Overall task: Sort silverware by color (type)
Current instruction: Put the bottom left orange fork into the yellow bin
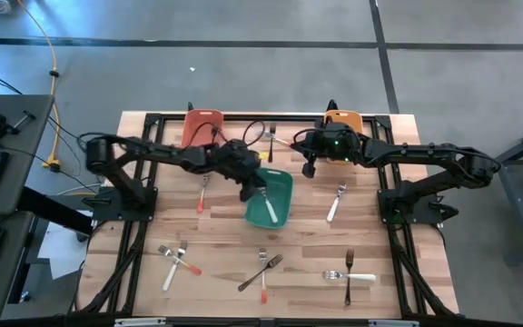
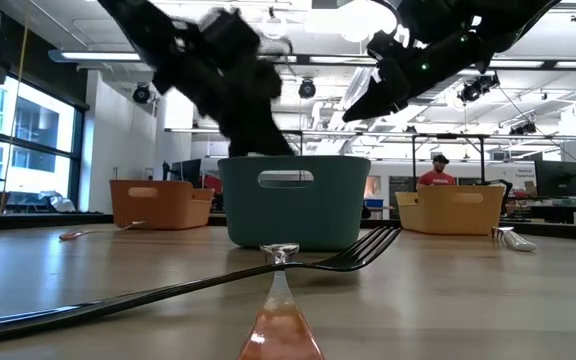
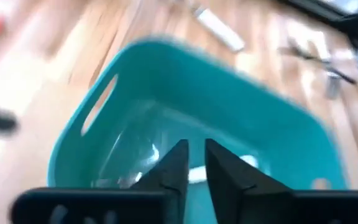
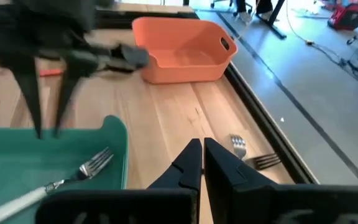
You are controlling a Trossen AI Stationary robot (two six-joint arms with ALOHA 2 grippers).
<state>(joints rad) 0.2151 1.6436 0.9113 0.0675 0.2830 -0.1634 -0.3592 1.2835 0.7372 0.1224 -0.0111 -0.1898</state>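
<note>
In the teal bin (image 1: 271, 198) at the worktop (image 1: 370, 227) centre lies a white-handled fork (image 4: 55, 184), its long axis running roughly 11 to 5 o'clock in the high view, tines toward 11. The left hand (image 1: 248, 193) hovers over the bin's 9 o'clock rim, fingers slightly parted, holding nothing. The right hand (image 1: 309, 169), pressed together, hangs toward 1 o'clock. No writing is legible.

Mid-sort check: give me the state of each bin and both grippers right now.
Teal bin: upright, white-handled fork lying inside.
Salmon bin: upright, looks empty.
Orange bin: upright, looks empty.
Left gripper: above the teal bin, fingers slightly parted, holding nothing.
Right gripper: shut, empty, over the table.
</note>
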